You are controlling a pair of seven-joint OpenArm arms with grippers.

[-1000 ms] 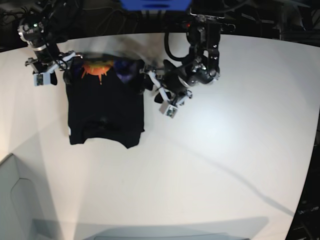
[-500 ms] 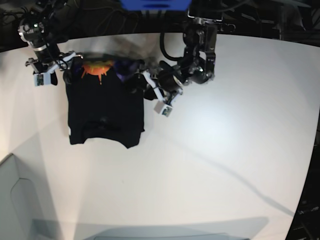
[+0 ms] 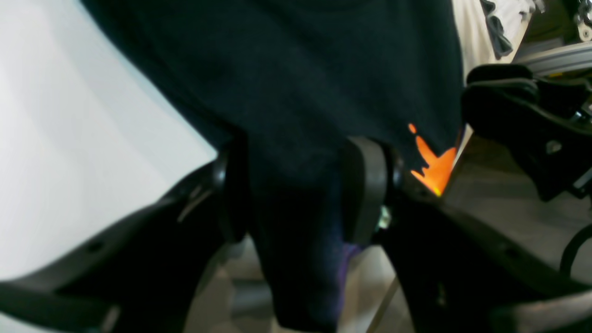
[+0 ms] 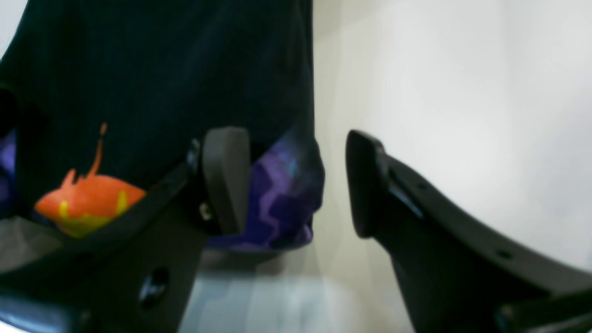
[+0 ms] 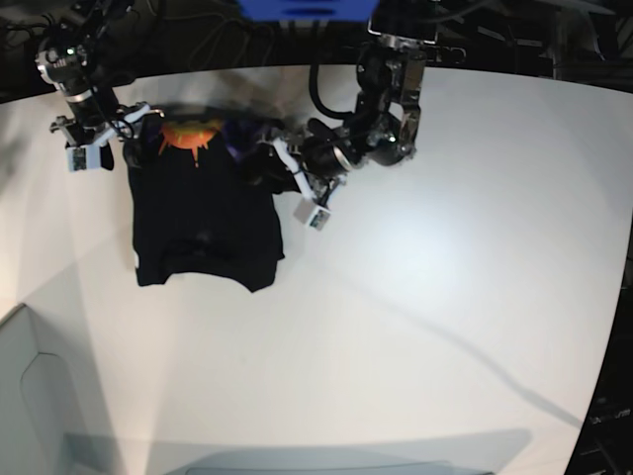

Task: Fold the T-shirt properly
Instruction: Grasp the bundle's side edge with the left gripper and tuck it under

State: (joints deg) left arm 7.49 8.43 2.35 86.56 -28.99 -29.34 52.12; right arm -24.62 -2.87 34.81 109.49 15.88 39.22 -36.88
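1. Base view: the T-shirt is seen spread on the white desk; no legible writing.
2. Black cloth lies between the part-open left gripper jaws.
3. The right gripper jaws are parted, the printed edge lying against one.

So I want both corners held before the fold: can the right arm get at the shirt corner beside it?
Probably yes: the right gripper stands open with the T-shirt corner between its fingers, nothing blocking. The left gripper does not pinch the cloth yet.

Black T-shirt, orange-purple print
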